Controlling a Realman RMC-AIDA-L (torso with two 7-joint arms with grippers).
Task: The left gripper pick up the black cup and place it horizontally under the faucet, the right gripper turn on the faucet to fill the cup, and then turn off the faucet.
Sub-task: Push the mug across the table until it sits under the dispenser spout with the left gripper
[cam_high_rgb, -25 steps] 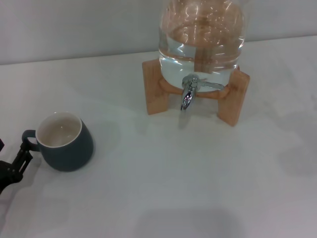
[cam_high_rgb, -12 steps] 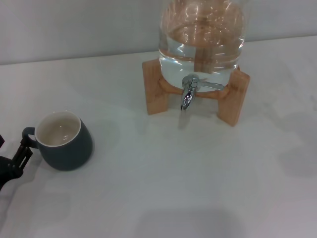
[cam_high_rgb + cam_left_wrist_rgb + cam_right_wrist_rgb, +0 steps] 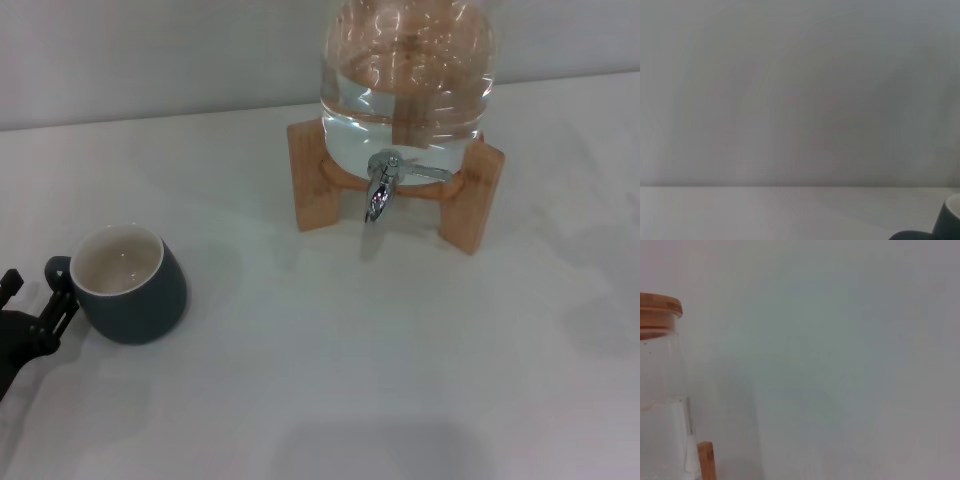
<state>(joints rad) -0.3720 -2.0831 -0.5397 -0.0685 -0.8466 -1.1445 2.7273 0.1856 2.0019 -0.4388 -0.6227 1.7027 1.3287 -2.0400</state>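
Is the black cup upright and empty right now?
Yes. The black cup stands upright on the table, mouth up, its cream inside dry and bare.

Black cup [image 3: 128,284]: upright on the white bench [image 3: 350,380], at 9 o'clock, cream inside, loop handle toward the edge. Left tool [image 3: 35,320]: black prongs at the cup's handle, touching or just beside it. Glass water jar [image 3: 408,75]: at 12 o'clock on a wooden stand [image 3: 312,185]. Faucet [image 3: 381,185]: chrome, spout down, lever pointing toward 3 o'clock, well apart from the cup.
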